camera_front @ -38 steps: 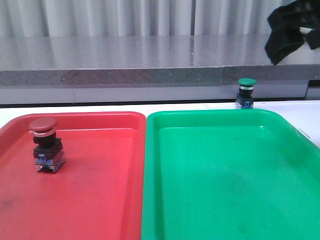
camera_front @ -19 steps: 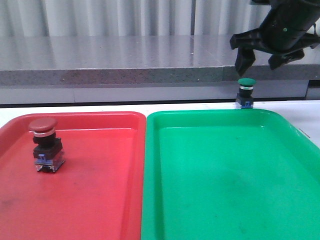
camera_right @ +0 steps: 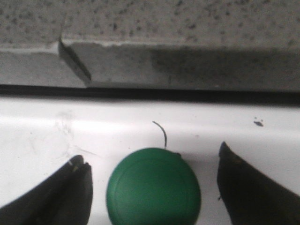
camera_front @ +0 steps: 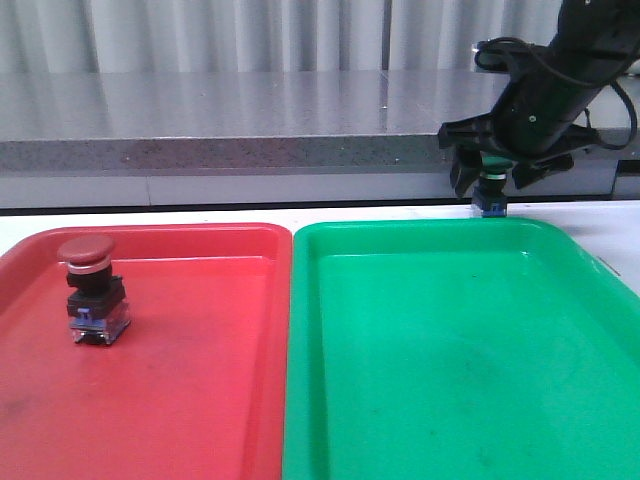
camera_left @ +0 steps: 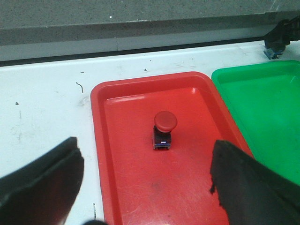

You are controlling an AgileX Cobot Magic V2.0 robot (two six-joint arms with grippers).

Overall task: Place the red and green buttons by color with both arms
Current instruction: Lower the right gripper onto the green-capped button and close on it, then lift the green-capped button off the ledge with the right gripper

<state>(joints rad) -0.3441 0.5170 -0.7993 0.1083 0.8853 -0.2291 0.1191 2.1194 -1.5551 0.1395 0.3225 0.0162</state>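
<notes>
White tabletop: green button (camera_right: 153, 187) sits between spread right fingers (camera_right: 75, 187).

Two trays sit side by side on the table (camera_front: 400, 212): left tray (camera_front: 200, 400) holds one button (camera_front: 92, 290) upright in its left half, second button (camera_front: 489, 196) stands on the table just behind the right tray (camera_front: 450, 380) far rim, right gripper (camera_front: 492, 180) straddling it, jaws apart either side.

left gripper (camera_left: 145, 187): jaws spread wide | right gripper (camera_front: 492, 184): lowered, jaws apart
</notes>
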